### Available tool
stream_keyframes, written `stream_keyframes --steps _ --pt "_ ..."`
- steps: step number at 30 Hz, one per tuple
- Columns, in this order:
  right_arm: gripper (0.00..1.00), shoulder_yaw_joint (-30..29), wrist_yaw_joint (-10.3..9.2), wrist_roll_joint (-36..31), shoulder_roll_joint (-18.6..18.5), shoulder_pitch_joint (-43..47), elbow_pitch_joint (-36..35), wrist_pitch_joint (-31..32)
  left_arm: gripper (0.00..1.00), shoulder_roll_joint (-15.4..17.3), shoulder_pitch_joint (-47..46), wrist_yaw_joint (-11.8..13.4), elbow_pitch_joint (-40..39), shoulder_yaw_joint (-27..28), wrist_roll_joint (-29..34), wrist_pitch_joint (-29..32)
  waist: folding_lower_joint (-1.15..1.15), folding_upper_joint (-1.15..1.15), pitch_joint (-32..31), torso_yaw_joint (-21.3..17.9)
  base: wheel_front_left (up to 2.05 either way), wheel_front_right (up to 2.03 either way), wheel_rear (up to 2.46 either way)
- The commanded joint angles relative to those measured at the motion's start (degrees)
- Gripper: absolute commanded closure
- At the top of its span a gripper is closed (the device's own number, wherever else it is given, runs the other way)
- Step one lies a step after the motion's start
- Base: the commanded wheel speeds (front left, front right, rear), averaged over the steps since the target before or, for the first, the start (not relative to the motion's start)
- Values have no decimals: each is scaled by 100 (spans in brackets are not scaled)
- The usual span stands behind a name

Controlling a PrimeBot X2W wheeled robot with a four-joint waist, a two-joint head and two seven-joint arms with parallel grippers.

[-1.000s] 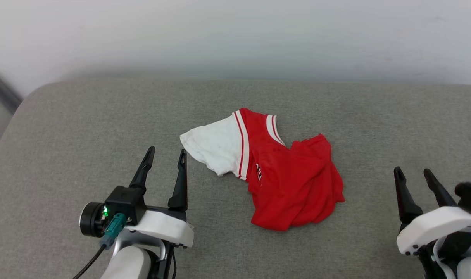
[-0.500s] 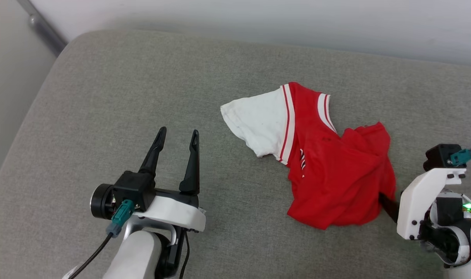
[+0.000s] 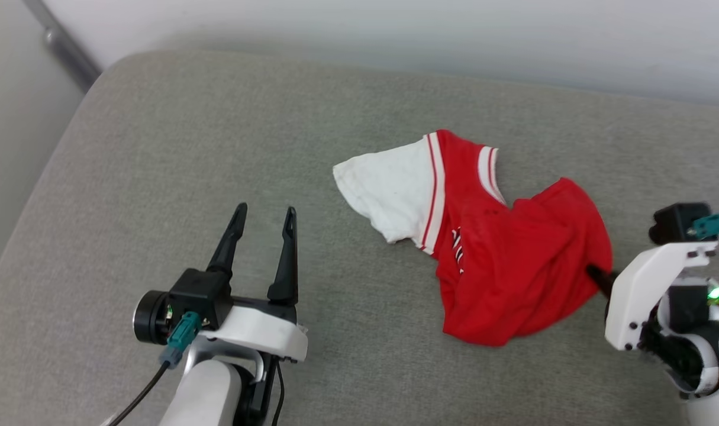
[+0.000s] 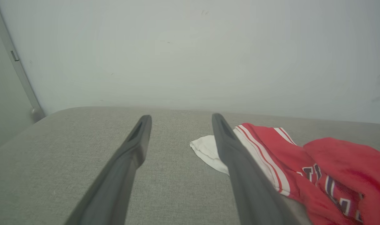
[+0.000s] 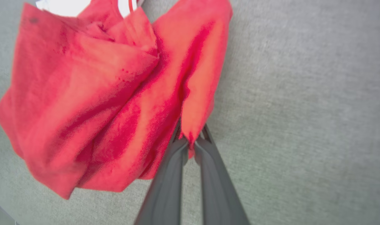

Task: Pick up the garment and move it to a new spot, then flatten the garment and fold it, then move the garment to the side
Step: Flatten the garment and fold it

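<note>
The garment [image 3: 501,260], a red jersey T-shirt with a white sleeve [image 3: 383,189] and striped trim, lies crumpled on the grey cushion. Part of its dark lettering [image 4: 330,187] shows in the left wrist view. My right gripper [image 3: 593,275] is at its right edge, and in the right wrist view its fingers [image 5: 191,140] are pinched shut on a fold of the red cloth [image 5: 114,93], which lifts slightly there. My left gripper [image 3: 263,216] hovers open over bare cushion to the left of the sleeve, with nothing between its fingers.
The grey fabric cushion [image 3: 187,148] spreads wide around the shirt, with its rounded corner at the far left. A pale wall [image 3: 395,29] rises behind it. A grey metal bar [image 3: 60,44] runs along the wall at the upper left.
The head camera turned and tilted, shifting the whole picture. My right gripper went down to the shirt's right edge and closed on it; the red cloth there has since risen and bunched.
</note>
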Motion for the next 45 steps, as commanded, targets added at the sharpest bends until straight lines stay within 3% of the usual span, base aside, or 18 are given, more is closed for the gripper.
stream_keyframes --steps 1,6,11,18,19,20,21,27,32,37,45 --pt "100 6 0 -16 -22 -66 -100 -86 0 2 72 -23 31 24 37 -41 -1 0 -164 -160 0 0 0" --pt "100 -101 0 -352 -28 355 -783 -482 0 60 245 -41 83 63 52 -42 -1 0 -448 -478 0 0 0" --pt "100 -484 0 -517 347 1409 -1277 -517 0 99 436 -9 118 69 27 -42 -1 0 -670 -714 0 0 0" --pt "100 -504 0 -216 651 2944 -792 -576 0 136 635 48 109 80 -49 8 -1 0 -827 -834 0 0 0" --pt "83 -460 0 -77 652 3006 -667 -700 0 142 657 62 104 94 -61 23 -1 0 -835 -860 0 0 0" --pt "29 -424 0 66 654 3042 -533 -878 0 154 667 74 94 111 -68 35 -1 0 -843 -889 0 0 0" --pt "0 -388 0 106 657 3027 -440 -1088 0 168 696 92 95 126 -69 49 -1 0 -873 -915 0 0 0" --pt "0 -516 0 284 653 2677 -339 -2382 0 226 827 127 31 121 -104 144 -1 0 -948 -998 0 0 0" --pt "0 -667 0 159 654 2436 -530 -2696 0 253 839 163 -22 112 -124 181 -1 0 -964 -996 0 0 0" --pt "0 -925 0 -86 603 2122 -607 -2080 0 266 768 179 -79 103 -145 183 -1 0 -908 -966 0 0 0" --pt "0 -1216 0 -100 283 1710 -604 87 0 235 587 134 -156 37 -149 141 -1 0 -566 -784 0 0 0"
